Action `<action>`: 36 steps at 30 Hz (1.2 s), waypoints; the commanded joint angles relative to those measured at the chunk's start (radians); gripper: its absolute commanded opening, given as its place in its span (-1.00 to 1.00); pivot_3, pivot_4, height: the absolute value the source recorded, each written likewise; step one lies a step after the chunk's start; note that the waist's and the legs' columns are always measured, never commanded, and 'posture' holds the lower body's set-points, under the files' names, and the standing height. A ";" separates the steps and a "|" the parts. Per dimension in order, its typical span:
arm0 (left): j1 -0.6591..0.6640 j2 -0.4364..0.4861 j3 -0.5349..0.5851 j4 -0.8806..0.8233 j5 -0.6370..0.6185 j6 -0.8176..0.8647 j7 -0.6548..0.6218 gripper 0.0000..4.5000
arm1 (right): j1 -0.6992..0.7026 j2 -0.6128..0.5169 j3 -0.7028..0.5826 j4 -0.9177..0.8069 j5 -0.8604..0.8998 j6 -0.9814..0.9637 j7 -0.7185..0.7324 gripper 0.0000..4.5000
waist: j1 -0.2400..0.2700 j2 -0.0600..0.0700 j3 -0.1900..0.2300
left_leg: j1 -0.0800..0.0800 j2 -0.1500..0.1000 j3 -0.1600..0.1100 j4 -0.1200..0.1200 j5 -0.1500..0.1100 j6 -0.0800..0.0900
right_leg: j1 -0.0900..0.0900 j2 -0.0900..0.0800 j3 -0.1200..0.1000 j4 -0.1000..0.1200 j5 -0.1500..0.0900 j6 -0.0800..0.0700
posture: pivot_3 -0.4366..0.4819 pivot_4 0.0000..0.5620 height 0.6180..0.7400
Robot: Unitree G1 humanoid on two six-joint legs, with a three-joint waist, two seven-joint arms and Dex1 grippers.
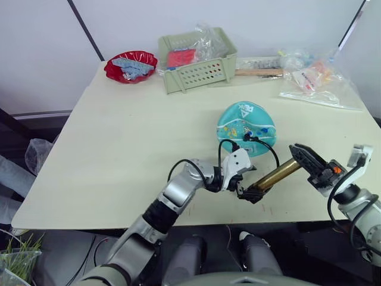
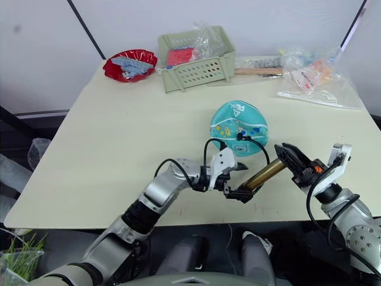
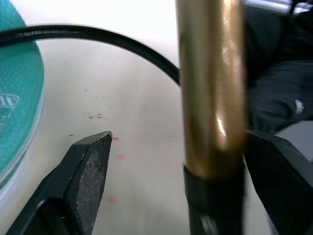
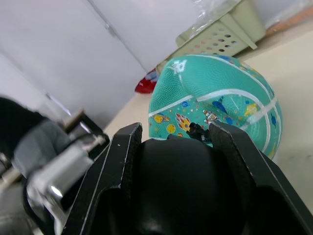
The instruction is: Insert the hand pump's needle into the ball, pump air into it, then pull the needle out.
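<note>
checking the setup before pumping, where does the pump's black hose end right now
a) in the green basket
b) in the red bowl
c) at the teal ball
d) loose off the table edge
c: the hose loops up from the pump and ends at a small black fitting on the near side of the ball.

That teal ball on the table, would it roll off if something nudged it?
Probably not far. The ball looks squashed into a dome, sitting flat on the table, so it likely slides or wobbles rather than rolls. Its pebbled skin suggests some grip. The black hose reaching it may also tug it a little.
</note>
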 commanded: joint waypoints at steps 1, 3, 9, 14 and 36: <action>-0.037 0.042 -0.011 -0.054 -0.025 0.040 -0.080 0.96 | -0.049 -0.047 0.027 -0.066 -0.049 -0.038 0.065 -0.26 | -0.004 0.000 0.000 | 0.000 0.000 0.000 0.000 0.000 0.000 | 0.000 0.000 0.000 0.000 0.000 0.000 | -0.05 -0.47 1.00; -0.047 0.068 -0.022 -0.051 -0.032 0.057 -0.119 0.96 | -0.078 -0.067 0.048 -0.079 -0.092 -0.058 0.090 -0.26 | -0.008 0.000 0.000 | 0.000 0.000 0.000 0.000 0.000 0.000 | 0.000 0.000 0.000 0.000 0.000 0.000 | -0.05 -0.47 1.00; -0.033 0.085 -0.053 -0.010 -0.007 0.051 -0.146 0.96 | -0.151 -0.106 0.087 -0.123 -0.137 -0.068 0.120 -0.26 | -0.010 -0.001 0.000 | 0.000 0.000 -0.001 0.000 0.000 0.000 | 0.000 0.000 0.000 0.000 0.000 0.000 | -0.05 -0.47 1.00; -0.029 0.058 -0.052 -0.009 -0.023 0.101 -0.139 0.96 | -0.202 -0.135 0.101 -0.160 -0.101 -0.033 0.129 -0.26 | -0.008 -0.002 0.001 | -0.001 0.000 -0.001 0.000 0.000 0.000 | 0.000 0.000 -0.001 0.000 0.000 0.000 | -0.05 -0.47 1.00; 0.000 0.065 -0.034 0.075 -0.047 -0.013 -0.219 0.96 | -0.163 -0.212 0.102 -0.121 -0.150 -0.092 0.357 -0.26 | -0.007 -0.002 0.001 | -0.001 0.000 -0.002 0.000 0.000 0.000 | -0.001 -0.001 -0.001 0.000 0.000 0.000 | -0.05 -0.47 1.00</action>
